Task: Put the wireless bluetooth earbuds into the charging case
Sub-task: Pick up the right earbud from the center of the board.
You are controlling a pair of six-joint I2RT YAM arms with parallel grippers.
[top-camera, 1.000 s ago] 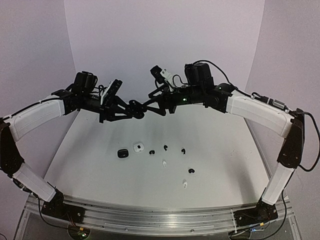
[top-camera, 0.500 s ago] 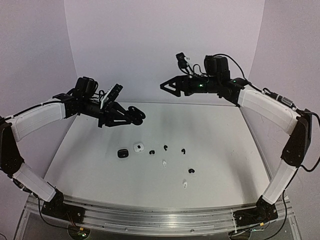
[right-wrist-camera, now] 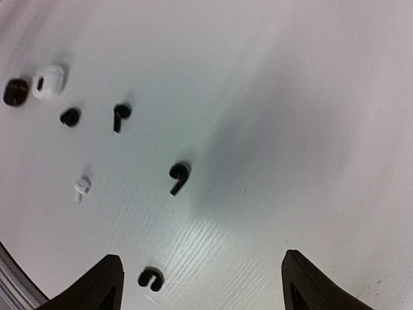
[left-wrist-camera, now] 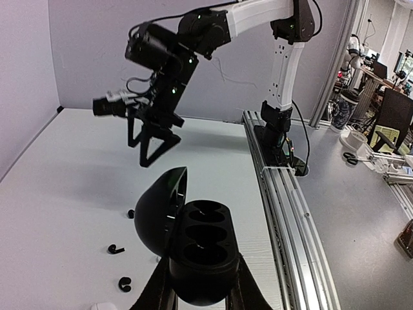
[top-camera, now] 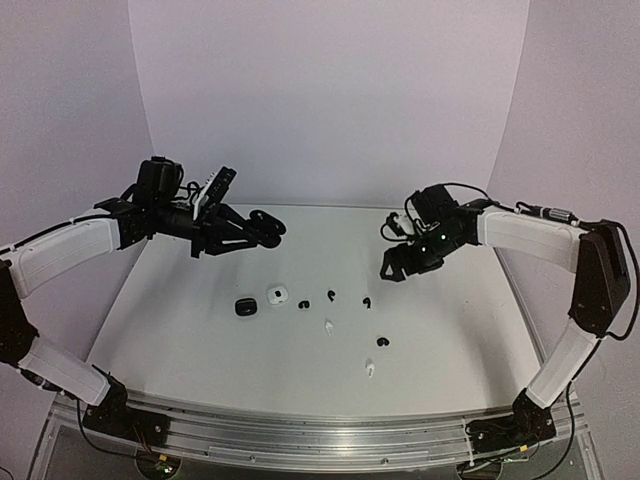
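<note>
1. Centrally, the six wireless bluetooth earbuds (top-camera: 331, 295) lay loose on the tabletop (top-camera: 470, 330); four were black and two white; all were outside the cases.
2. Three black earbuds sat in a rough row at mid-tabletop; one white earbud (top-camera: 328, 325) lay just nearer the arm bases; the fourth black earbud (top-camera: 381, 342) and the second white earbud (top-camera: 370, 368) lay nearer still, towards the right.
3. At the left end of that row sat a small white case (top-camera: 277, 294); a black case (top-camera: 245, 307) sat just beside it, on its left.
4. The left hand (left-wrist-camera: 200, 284) was clamped on the charging case (left-wrist-camera: 201, 248); the case was held in the air above the far-left part of the tabletop; its lid (left-wrist-camera: 161, 206) stood open to one side; its dark wells faced the left wrist camera.
5. The right hand (top-camera: 393, 268) was spread wide and held nothing; it hung above the tabletop, to the right of the row and well apart from the charging case.
6. In the right wrist view the fingers (right-wrist-camera: 106, 284) stood far apart at the lower edge; the fourth black earbud appeared on the tabletop between them, nearer the finger on the view's left.
</note>
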